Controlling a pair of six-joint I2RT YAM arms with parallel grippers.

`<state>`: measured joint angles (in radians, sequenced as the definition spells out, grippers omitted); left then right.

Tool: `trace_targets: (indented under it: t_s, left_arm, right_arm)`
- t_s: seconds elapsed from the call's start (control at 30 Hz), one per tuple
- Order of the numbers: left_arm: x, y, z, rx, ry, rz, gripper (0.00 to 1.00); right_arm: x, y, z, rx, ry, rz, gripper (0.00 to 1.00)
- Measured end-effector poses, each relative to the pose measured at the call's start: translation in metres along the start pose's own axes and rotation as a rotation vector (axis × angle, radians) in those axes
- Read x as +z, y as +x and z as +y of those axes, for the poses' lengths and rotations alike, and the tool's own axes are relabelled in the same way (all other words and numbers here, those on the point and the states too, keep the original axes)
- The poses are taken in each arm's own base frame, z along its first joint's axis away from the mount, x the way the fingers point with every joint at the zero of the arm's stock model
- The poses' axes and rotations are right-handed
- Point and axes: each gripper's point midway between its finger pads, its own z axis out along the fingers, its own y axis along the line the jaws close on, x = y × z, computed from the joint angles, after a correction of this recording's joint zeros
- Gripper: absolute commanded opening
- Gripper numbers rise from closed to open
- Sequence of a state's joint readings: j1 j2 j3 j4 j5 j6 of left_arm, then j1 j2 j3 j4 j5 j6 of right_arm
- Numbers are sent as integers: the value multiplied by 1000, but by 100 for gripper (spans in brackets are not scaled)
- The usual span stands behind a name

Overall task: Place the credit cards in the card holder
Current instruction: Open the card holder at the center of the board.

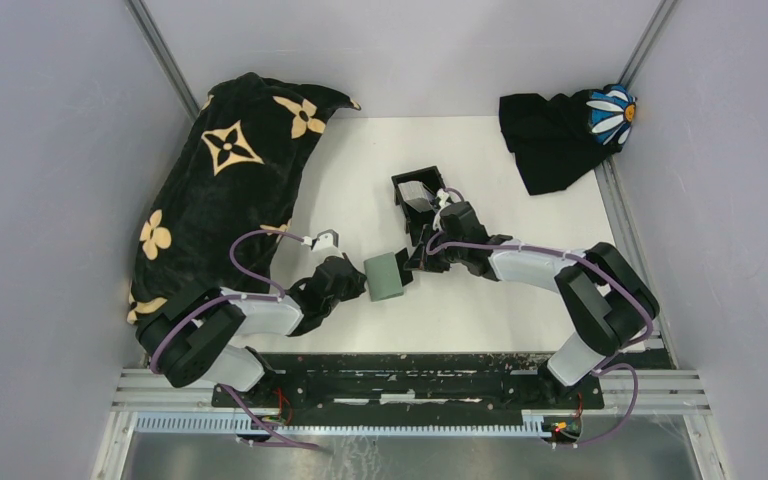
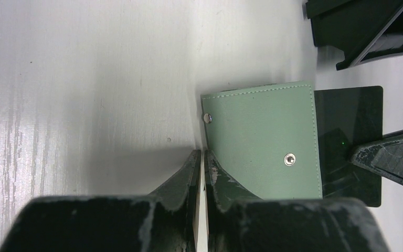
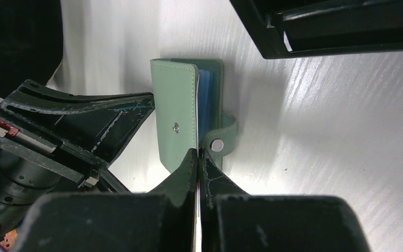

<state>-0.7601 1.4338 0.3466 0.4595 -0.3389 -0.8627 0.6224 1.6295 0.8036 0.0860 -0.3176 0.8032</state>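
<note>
A pale green snap wallet (image 1: 384, 275) lies between my two grippers. My left gripper (image 1: 363, 285) is shut on the wallet's left edge (image 2: 204, 153), with the green cover (image 2: 262, 142) beside it. My right gripper (image 1: 407, 255) is shut on a thin dark grey-green credit card (image 2: 349, 131) that sticks out of the wallet's right side. In the right wrist view this gripper (image 3: 198, 151) holds the card edge-on next to the cover (image 3: 176, 115). Light blue cards (image 3: 204, 100) show inside. The black open-topped box stands just beyond the right gripper and also shows in both wrist views (image 2: 367, 26) (image 3: 346, 26).
A big black blanket with tan flowers (image 1: 220, 190) is heaped along the left side. A black cloth with a white daisy (image 1: 560, 135) lies in the far right corner. The metal mounting rail (image 1: 410, 385) runs along the near edge.
</note>
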Motion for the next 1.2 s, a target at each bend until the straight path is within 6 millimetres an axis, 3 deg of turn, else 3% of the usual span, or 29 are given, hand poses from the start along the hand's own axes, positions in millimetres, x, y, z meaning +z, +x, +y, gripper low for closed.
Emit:
trace_targets:
  t_s: [0.77, 1.2]
  left_arm:
    - [3, 4, -7, -2, 31, 10, 10]
    - [3, 5, -9, -3, 39, 14, 10]
  right_arm:
    - [0, 12, 34, -64, -58, 20, 1]
    - [1, 13, 0, -118, 95, 4, 1]
